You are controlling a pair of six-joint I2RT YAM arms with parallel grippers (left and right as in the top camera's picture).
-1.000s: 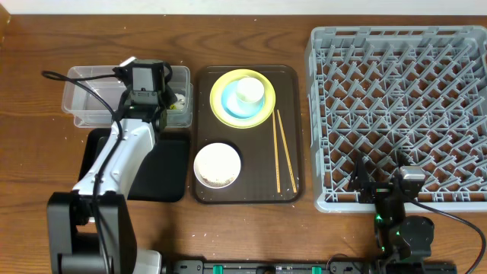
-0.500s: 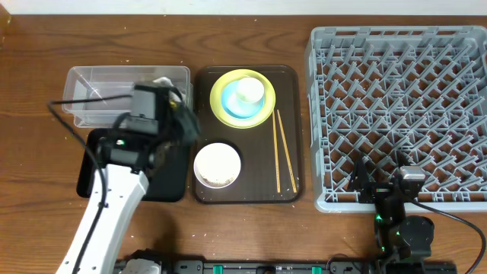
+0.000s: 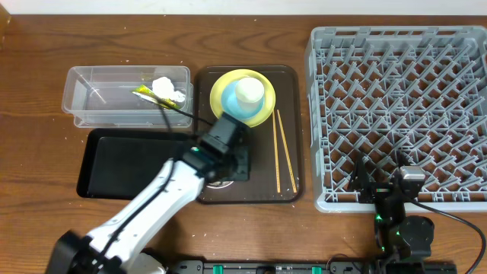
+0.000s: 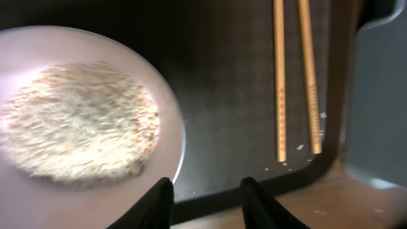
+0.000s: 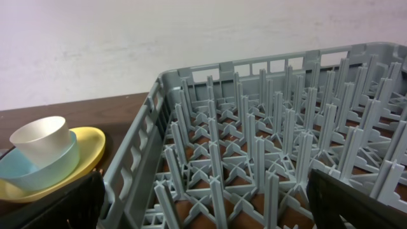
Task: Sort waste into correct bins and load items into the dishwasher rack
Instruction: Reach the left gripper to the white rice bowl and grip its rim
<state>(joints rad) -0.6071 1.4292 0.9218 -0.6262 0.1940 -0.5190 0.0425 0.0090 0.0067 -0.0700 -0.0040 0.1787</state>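
My left gripper is open and empty, low over the white bowl on the brown tray; the bowl holds rice-like crumbs. In the left wrist view the left gripper has its left finger by the bowl's rim. The chopsticks lie to the right. The yellow plate carries the light blue bowl and the white cup. The tissue and wrapper lie in the clear tub. My right gripper is open at the grey rack's front edge.
The black tray lies in front of the clear tub, left of the brown serving tray. The rack fills the right side. The right wrist view also shows the plate, blue bowl and cup.
My left arm swung from the clear tub across the black tray to the white bowl on the brown tray. The tissue and wrapper now show in the tub. The right arm has not moved.
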